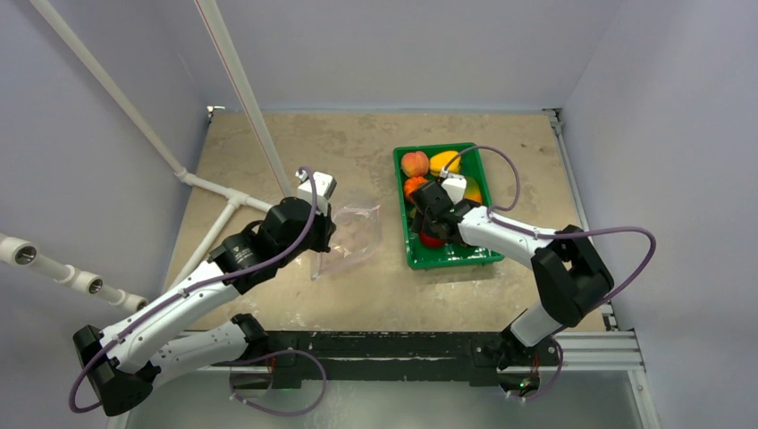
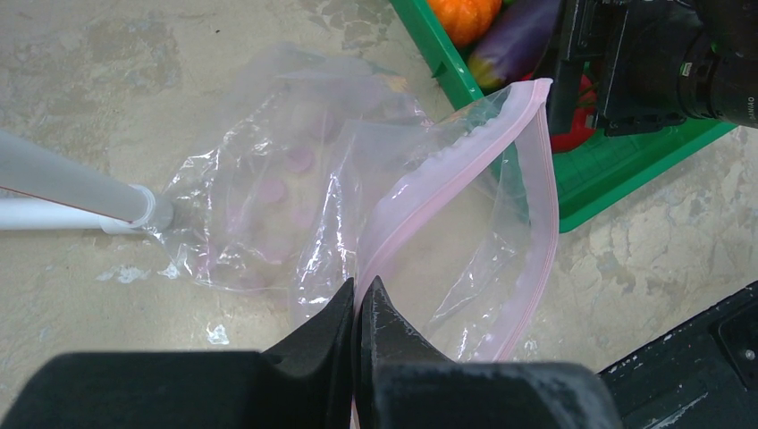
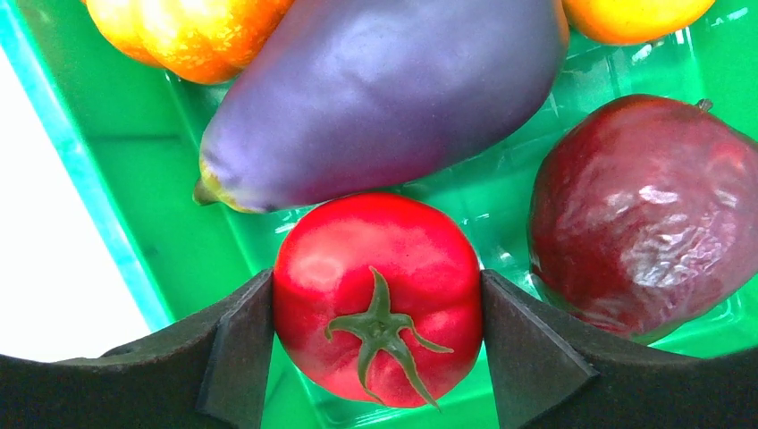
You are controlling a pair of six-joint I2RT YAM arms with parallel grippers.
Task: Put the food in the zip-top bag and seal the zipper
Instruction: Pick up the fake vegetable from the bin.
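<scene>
The clear zip-top bag (image 1: 350,234) hangs from my left gripper, left of the green tray (image 1: 451,259). My left gripper (image 2: 357,290) is shut on the bag's mouth edge and pinches the pink zipper (image 2: 543,179), so the mouth gapes toward the tray. The food sits in the tray: a red tomato (image 3: 375,295), a purple eggplant (image 3: 384,98), a dark red apple (image 3: 644,210) and an orange pumpkin (image 3: 188,31). My right gripper (image 3: 375,304) reaches down into the tray, its fingers (image 3: 237,349) pressed against both sides of the tomato.
A peach (image 1: 414,164) and a yellow fruit (image 1: 444,162) lie at the tray's far end. A white pipe frame (image 1: 228,192) stands over the table's left part, and its foot (image 2: 134,204) touches the bag. The table's near edge is a black rail (image 1: 402,344).
</scene>
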